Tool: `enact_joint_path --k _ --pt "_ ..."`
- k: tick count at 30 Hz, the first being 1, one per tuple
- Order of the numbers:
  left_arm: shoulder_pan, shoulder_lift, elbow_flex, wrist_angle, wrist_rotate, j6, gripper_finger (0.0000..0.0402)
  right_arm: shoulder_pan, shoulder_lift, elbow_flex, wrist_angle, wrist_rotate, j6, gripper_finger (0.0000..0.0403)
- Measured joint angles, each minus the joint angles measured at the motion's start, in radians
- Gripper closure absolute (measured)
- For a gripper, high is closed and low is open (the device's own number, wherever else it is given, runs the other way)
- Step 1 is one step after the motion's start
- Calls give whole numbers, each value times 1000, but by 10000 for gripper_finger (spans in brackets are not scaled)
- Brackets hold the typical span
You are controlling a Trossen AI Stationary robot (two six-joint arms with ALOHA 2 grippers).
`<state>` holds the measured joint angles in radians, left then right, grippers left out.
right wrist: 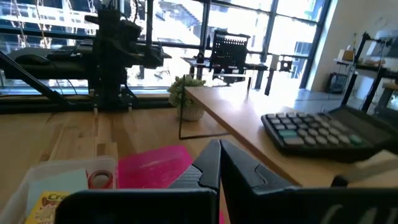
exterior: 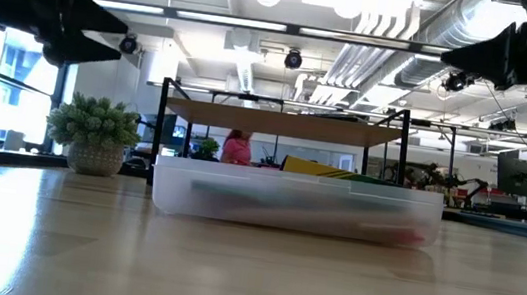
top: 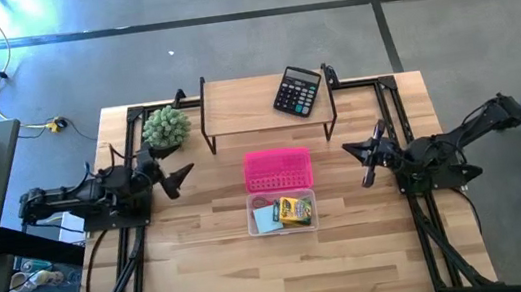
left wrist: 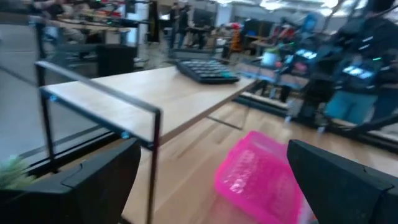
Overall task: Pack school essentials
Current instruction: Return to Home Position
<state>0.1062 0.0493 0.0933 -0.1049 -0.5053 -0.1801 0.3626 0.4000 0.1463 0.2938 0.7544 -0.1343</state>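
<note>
A clear plastic box [top: 281, 212] sits at the table's middle. It holds the school essentials: a yellow-and-green crayon box [top: 295, 209], a light-blue notepad [top: 266, 218] and a red ring-shaped piece [right wrist: 99, 179]. The box's pink lid lies open just beyond it. My left gripper [top: 181, 177] hovers open to the left of the lid, pointing level toward it, with nothing between its fingers [left wrist: 93, 180]. My right gripper [top: 371, 157] hovers shut to the right of the lid, also level, and holds nothing.
A wooden shelf on a black frame [top: 235, 104] stands at the far middle and carries a black calculator [top: 297, 91]. A fuzzy green plant ball [top: 165, 128] sits in a pot at the far left. Bare wood lies along the near edge.
</note>
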Motion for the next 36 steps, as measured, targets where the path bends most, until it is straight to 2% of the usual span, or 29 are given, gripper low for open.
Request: enact_joint_path --k 10,17,27,31,36 --pt "-1 -46 -1 -38 148 0 7 0 -56 -80 -40 -9 109 403" --pt "-2 -33 -81 153 289 28 7 0 -55 -98 -57 -61 146 403" --pt "-2 -33 -80 143 325 44 7 0 -53 -98 -185 -95 281 403" --pt "-2 -32 -80 137 365 53 7 0 -53 -98 -170 -94 308 403" --pt "-2 -32 -80 137 366 52 7 0 -53 -98 -171 -93 314 403"
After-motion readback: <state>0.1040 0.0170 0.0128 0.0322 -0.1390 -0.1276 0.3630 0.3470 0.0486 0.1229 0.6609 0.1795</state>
